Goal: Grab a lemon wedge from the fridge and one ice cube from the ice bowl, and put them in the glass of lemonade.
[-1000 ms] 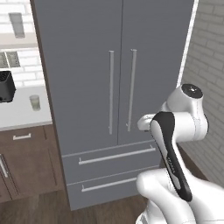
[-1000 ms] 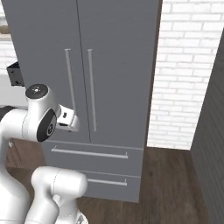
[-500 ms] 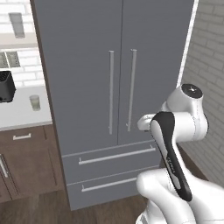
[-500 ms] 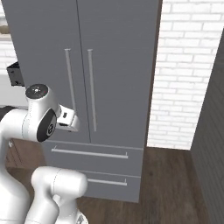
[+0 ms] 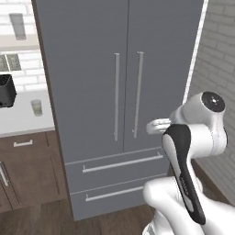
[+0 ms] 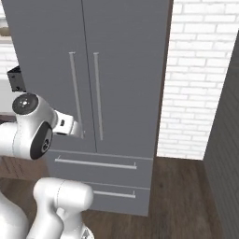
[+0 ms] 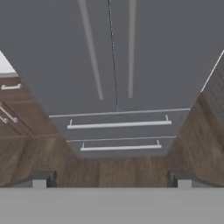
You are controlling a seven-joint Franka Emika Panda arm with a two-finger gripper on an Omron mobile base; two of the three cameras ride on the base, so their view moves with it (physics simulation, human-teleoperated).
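A: Where do we stand? Our hand (image 7: 111,179) sits at the bottom of the hand view, fingers spread as wide as they go, holding nothing.

B: And it faces the fridge (image 5: 119,69), which takes up the middle of both base views. Both doors are shut, the two long handles (image 5: 127,102) side by side at the centre seam, the two drawers (image 5: 117,176) closed below.

A: So the lemon wedge is presumably behind those doors; we can't see it.

B: At the left edge of the left base view there's a small glass (image 5: 36,108) on the desk (image 5: 20,120), likely the lemonade.

A: Then, as we judge it, nothing is done yet: door, wedge, ice cube, both drops remain.
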